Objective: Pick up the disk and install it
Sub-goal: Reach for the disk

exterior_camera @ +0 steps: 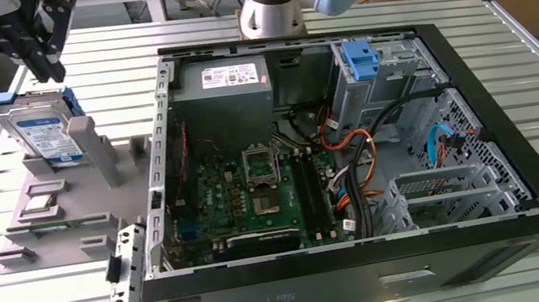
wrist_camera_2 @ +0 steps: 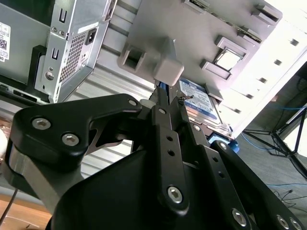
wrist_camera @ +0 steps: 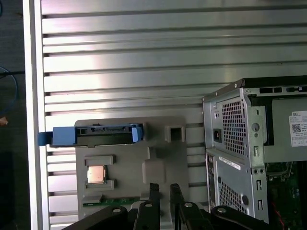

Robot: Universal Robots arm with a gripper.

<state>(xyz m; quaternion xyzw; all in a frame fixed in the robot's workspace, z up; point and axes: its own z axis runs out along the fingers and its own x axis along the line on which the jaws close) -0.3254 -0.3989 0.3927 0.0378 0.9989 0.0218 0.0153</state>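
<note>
Our gripper (wrist_camera: 164, 188) (nearly closed) hangs above the disk (exterior_camera: 42, 129), upright in its grey stand (exterior_camera: 96, 199) beside the case (exterior_camera: 370, 261). Descending off-centre, it could strike the blue bracket (wrist_camera: 62, 136) and tip the disk.

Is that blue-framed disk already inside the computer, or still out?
Still out. The disk stands on edge in the grey holder, beside the open computer case.
</note>
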